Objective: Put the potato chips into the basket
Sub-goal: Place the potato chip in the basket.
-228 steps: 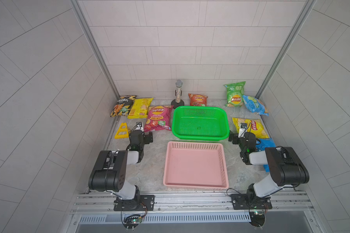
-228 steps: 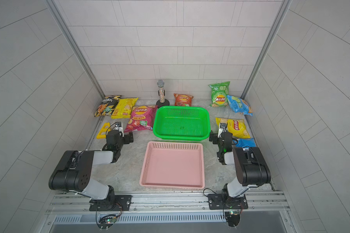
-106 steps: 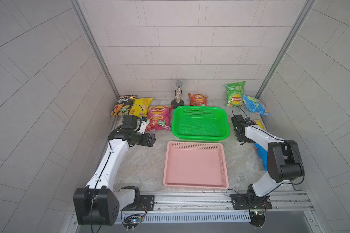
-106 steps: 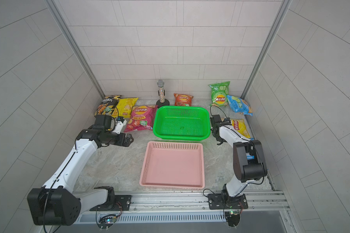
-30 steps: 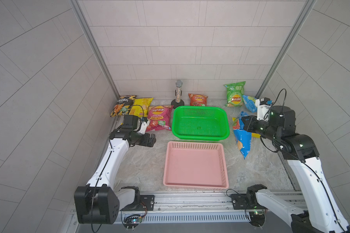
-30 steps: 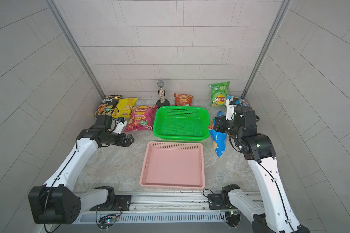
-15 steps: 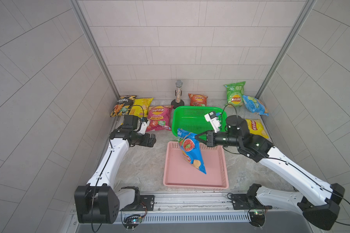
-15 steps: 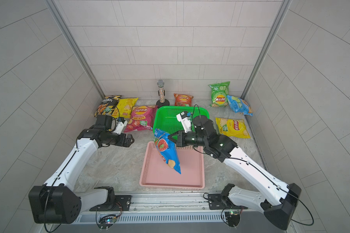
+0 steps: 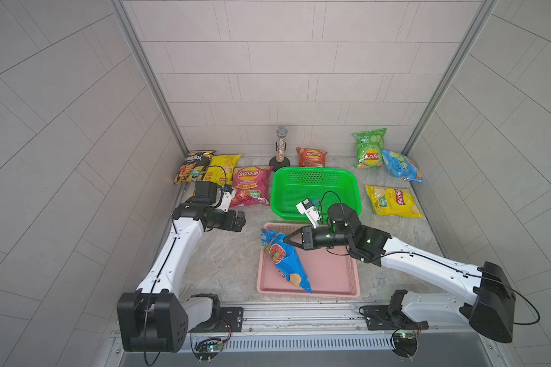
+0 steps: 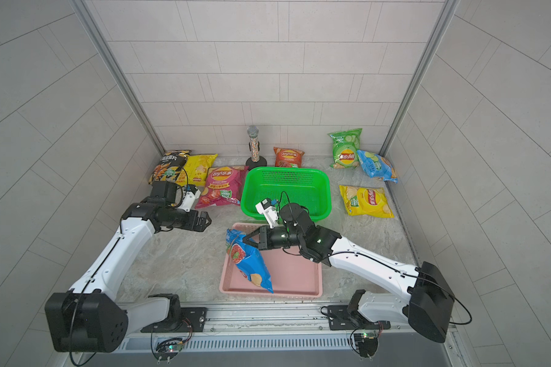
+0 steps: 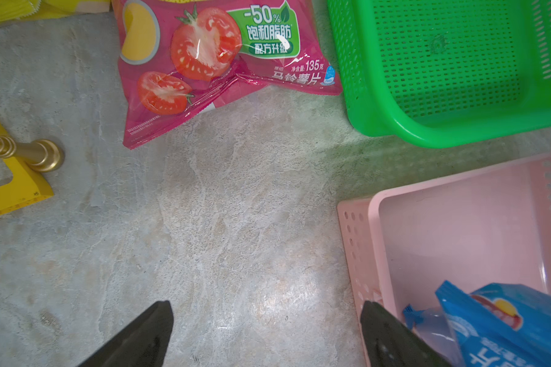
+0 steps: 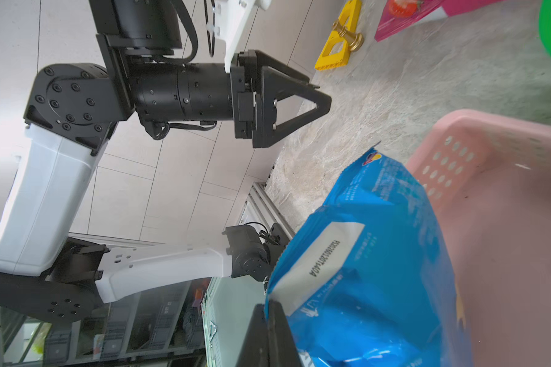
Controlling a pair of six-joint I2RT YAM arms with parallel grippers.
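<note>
My right gripper is shut on the top edge of a blue bag of potato chips. The bag hangs tilted over the left part of the pink basket, with its lower corner near the front rim. An empty green basket stands behind the pink one. My left gripper is open above bare table, left of the pink basket. Near it lies a magenta bag.
Along the back lie black, yellow, red-orange, green and light blue bags. Another yellow bag lies at the right. A microphone on a stand stands at the back. A yellow triangular piece lies by the left wall.
My right arm has swung the blue bag from the right side across to the pink basket, then lowered it toward the front left. The left arm has reached out over the table and now holds still.
</note>
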